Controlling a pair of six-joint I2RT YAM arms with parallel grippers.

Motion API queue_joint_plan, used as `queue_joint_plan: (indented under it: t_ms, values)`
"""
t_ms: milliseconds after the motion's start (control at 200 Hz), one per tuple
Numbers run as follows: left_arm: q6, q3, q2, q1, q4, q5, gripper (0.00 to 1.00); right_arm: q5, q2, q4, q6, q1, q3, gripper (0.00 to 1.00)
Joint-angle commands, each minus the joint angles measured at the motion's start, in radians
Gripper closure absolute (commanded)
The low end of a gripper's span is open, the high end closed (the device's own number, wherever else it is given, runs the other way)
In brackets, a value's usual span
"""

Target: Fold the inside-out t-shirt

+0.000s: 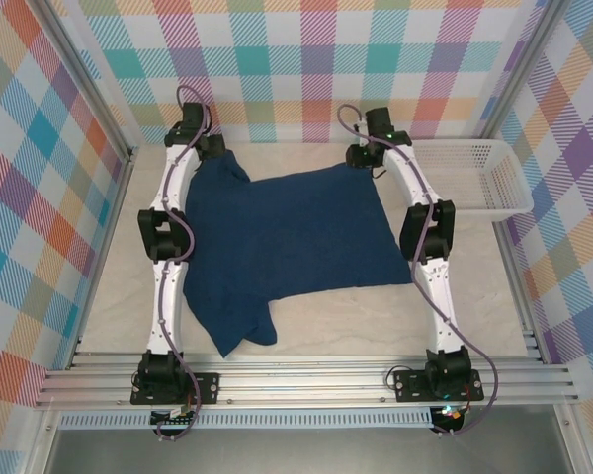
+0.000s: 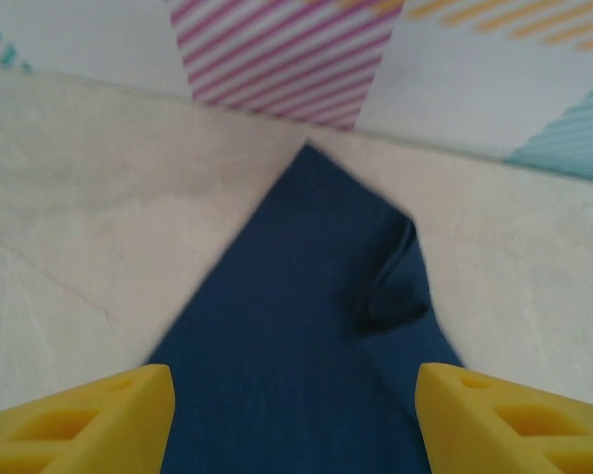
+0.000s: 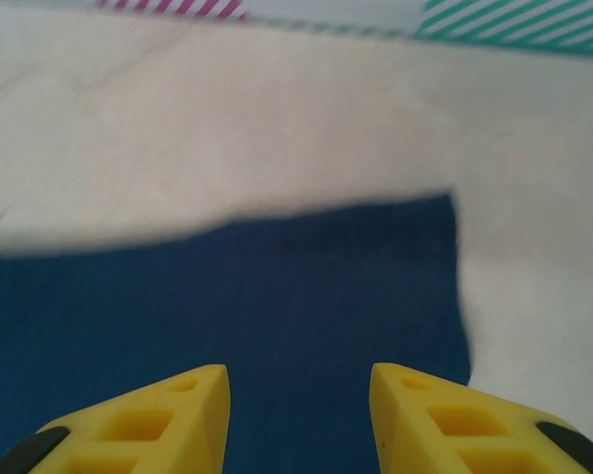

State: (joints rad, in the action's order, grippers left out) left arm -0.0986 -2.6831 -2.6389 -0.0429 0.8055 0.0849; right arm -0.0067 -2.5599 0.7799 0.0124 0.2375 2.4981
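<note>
Spread flat left of the basket (image 1: 474, 178), length running side to side, the t-shirt (image 1: 287, 237) has one far corner under each open, empty claw: left claw (image 2: 295, 370) and right claw (image 3: 298, 367).

Bright, even, diffuse light fills the top external view. The arms throw only faint, soft shadows on the pale table (image 1: 316, 321), and the t-shirt (image 1: 287, 237) reads as flat dark navy with little fold detail. Both wrist views are soft: the right one smears the cloth's edge, its yellow fingers (image 3: 168, 420) are in focus, and the left shows one dark shadowed crease.
</note>
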Motion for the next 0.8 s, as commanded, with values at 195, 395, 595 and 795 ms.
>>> queue_joint_plan:
  t_ms: [195, 395, 595, 795]
  values:
    - [-0.242, 0.871, 0.799, -0.035, -0.220, -0.147, 0.33, -0.121, 0.782, -0.165, 0.063, 0.097, -0.991, 0.47]
    - [-0.349, 1.528, 1.173, -0.067, -0.390, -0.186, 0.31, -0.215, 0.843, -0.217, 0.181, 0.097, -1.239, 0.45]
    - [-0.375, 1.773, 1.172, -0.069, -0.517, -0.219, 0.31, -0.208, 0.713, -0.284, 0.226, 0.096, -1.220, 0.46]
    - [-0.378, 1.679, 0.970, -0.093, -0.613, -0.176, 0.31, -0.089, 0.619, -0.226, 0.259, 0.087, -1.189, 0.46]
